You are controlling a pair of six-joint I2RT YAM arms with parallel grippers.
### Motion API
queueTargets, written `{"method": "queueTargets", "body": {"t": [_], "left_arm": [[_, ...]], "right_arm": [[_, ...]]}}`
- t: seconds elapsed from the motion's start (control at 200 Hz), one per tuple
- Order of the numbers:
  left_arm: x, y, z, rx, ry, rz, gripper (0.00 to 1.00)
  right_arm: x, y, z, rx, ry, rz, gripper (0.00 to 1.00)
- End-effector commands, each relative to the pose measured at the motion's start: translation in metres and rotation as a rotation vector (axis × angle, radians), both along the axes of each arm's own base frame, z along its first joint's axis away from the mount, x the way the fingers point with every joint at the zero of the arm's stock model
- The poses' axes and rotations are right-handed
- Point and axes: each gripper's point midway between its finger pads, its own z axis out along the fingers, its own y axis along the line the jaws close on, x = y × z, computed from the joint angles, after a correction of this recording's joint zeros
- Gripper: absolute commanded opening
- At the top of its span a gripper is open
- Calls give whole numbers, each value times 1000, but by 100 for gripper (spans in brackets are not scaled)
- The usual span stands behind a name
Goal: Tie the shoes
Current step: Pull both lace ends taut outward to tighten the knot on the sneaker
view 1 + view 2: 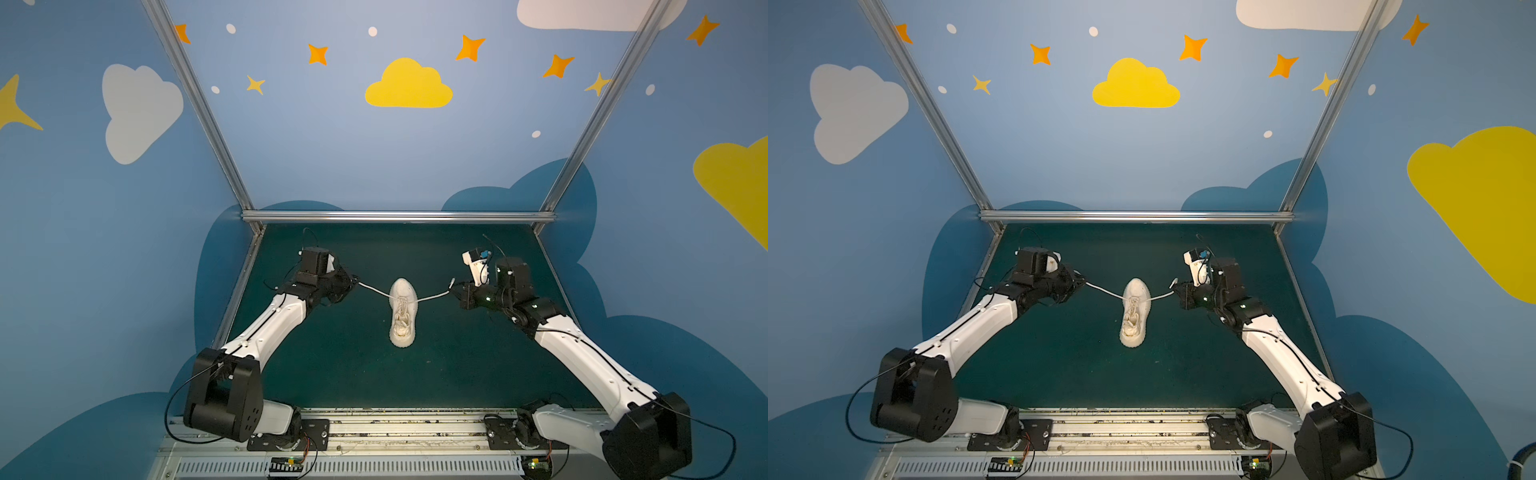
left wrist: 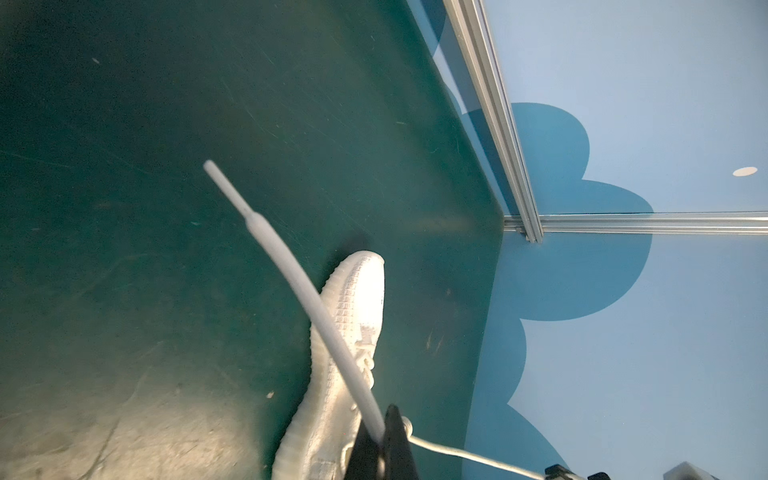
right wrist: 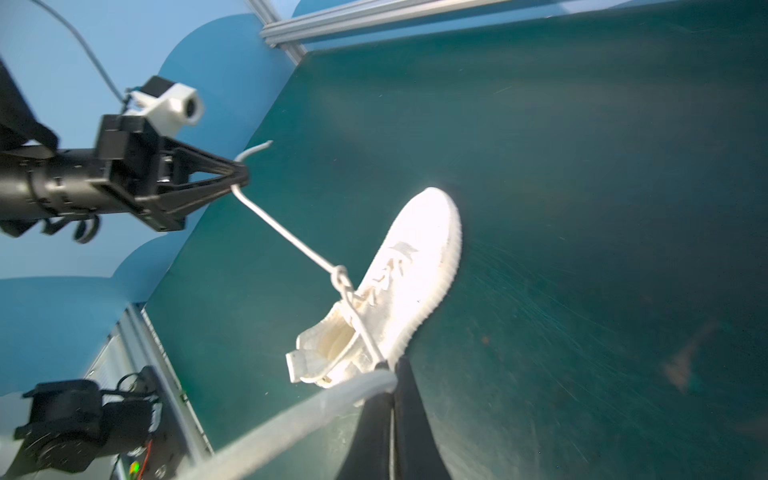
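Soft, even light came from overhead; both top views showed the frame bars straight. Just beyond the fingers [image 3: 415,436] of the right gripper [image 3: 391,368] the sneaker [image 3: 419,257] glared white, overexposed. The lace [image 3: 291,419] nearest those fingers was blurred, and the mat [image 2: 145,415] carried a pale sheen.

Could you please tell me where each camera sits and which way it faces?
Both top views: high over the near edge of the table, looking down at the sneaker; left hand and right hand show.
Left wrist: just behind the left hand, shut on a lace, facing the sneaker.
Right wrist: just behind the right hand, shut on the other lace, facing the sneaker and the left hand.
Shared: every view shows the sneaker.
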Motion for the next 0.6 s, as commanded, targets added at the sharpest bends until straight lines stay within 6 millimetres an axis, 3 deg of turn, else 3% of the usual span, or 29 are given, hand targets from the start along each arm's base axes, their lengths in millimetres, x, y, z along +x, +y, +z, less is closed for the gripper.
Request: {"method": "queueTargets", "body": {"t": [0.0,0.125,0.395,0.486,0.506,0.596], "left_arm": [[-13,18,-13,50,42,-16,3],[-8,24,-9,22,32,-25,3],[-1,13,-19,-6,72,-92,3],[-4,27,-23,79,89,-75,3],[-5,32,-24,111,92,-68,3],[-4,48,-23,160,79,-35,3]], "right_arm": [[-6,-25,-18,-59,28,-113,0],[-7,-44,-26,-51,18,-229,0],[-11,-88,-35,-106,33,-422,0],[-9,-97,-35,-91,42,-467,0],[-12,-99,-48,-96,70,-471,0],[-13,-98,-58,-60,100,-481,0]]}}
